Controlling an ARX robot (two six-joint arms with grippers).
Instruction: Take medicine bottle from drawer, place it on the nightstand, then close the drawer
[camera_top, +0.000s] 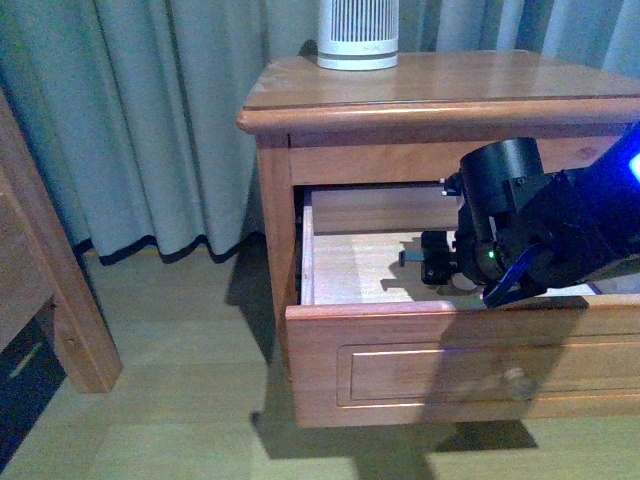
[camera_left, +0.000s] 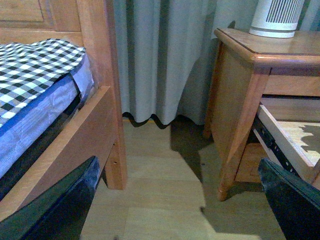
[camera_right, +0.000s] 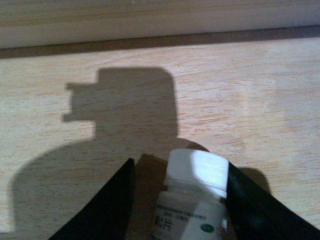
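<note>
The medicine bottle (camera_right: 192, 200), white with a white cap and a printed label, lies on the pale wood floor of the drawer (camera_right: 150, 100) between my right gripper's black fingers (camera_right: 250, 205). One finger touches the cap's side; a gap stays on the other side. My right gripper (camera_right: 180, 200) is open. In the front view my right arm (camera_top: 540, 220) reaches down into the upper drawer (camera_top: 470, 350), pulled out of the nightstand (camera_top: 420, 90); the bottle is hidden there. My left gripper (camera_left: 180, 200) is open and empty above the floor, between bed and nightstand.
A white ribbed cylinder device (camera_top: 357, 35) stands on the nightstand top near its back edge. A wooden bed frame (camera_left: 95, 125) with a checked mattress (camera_left: 35, 65) is to the left. Grey curtains (camera_top: 150, 120) hang behind. The drawer's back wall (camera_right: 150, 20) is close ahead of the bottle.
</note>
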